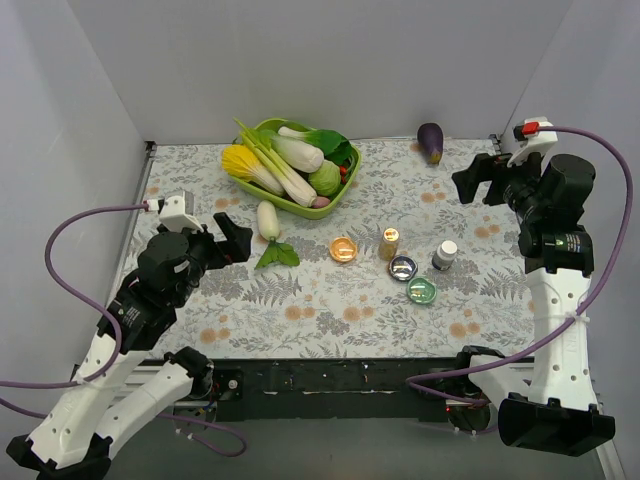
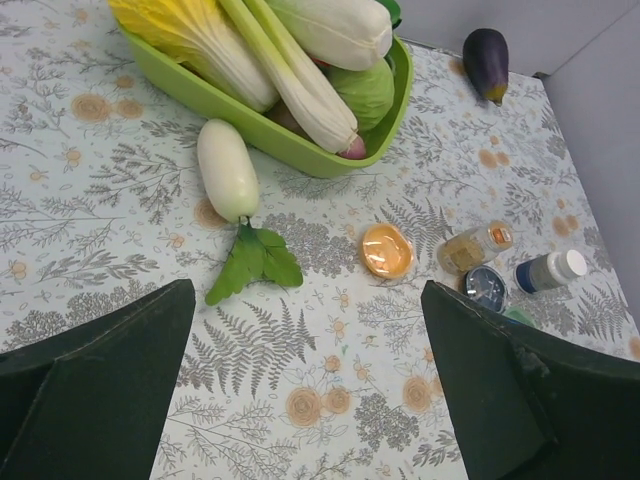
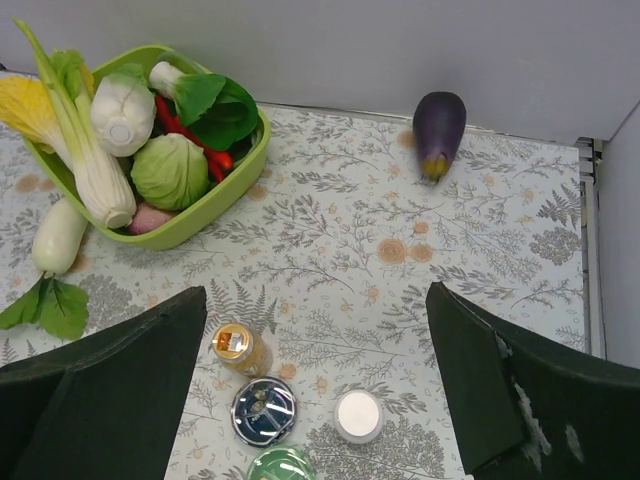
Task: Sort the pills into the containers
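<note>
By amber bottle (image 1: 389,243): orange container (image 1: 343,249), round, transl.

The green bowl (image 2: 300,140) runs off the top edge of the left wrist view, and there the green round dish (image 2: 517,316) shows only as a sliver behind one finger of the left gripper (image 2: 307,288). In the right wrist view the bottom edge cuts that dish off. What lies inside the blue round dish (image 3: 263,410) is too small to tell, and any label on the amber bottle (image 1: 389,243) is unreadable from above.
</note>
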Controlling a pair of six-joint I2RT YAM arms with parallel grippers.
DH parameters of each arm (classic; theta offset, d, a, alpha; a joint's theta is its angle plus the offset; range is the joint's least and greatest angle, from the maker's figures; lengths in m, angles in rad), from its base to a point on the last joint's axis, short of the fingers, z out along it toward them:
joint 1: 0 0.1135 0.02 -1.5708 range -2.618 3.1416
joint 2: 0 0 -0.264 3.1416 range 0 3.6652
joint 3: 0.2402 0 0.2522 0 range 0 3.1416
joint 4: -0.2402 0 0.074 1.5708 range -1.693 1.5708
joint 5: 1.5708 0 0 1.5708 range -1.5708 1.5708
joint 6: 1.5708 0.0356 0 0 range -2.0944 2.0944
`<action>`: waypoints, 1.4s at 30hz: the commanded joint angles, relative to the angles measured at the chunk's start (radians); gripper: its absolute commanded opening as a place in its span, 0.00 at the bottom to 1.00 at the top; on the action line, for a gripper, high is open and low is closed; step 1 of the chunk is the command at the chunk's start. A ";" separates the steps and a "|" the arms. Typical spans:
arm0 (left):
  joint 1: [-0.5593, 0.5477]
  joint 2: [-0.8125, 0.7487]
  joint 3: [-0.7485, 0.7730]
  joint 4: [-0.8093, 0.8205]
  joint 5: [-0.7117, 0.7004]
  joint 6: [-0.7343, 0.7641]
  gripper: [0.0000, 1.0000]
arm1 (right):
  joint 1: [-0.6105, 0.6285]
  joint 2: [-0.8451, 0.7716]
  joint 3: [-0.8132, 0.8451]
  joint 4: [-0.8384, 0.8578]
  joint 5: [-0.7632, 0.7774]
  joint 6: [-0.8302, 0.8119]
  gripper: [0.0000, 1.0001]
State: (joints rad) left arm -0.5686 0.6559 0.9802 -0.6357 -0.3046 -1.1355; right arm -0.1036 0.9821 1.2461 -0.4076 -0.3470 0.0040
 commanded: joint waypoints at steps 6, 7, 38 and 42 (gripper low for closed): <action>-0.001 -0.006 -0.064 0.016 -0.096 -0.032 0.98 | -0.002 0.012 -0.059 0.058 -0.417 -0.143 0.97; -0.001 0.001 -0.075 0.018 -0.096 -0.032 0.98 | -0.001 0.016 -0.079 0.061 -0.463 -0.157 0.97; 0.814 0.312 -0.302 0.217 -0.200 -0.119 0.98 | 0.410 0.323 -0.131 -0.077 -0.448 -0.460 0.98; 0.884 0.353 -0.325 0.269 -0.278 -0.147 0.98 | 0.410 0.314 -0.163 -0.056 -0.457 -0.447 0.98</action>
State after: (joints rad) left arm 0.2657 0.9829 0.6765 -0.4526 -0.4225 -1.2472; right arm 0.3027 1.3155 1.0882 -0.4973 -0.7845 -0.4480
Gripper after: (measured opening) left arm 0.981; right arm 0.982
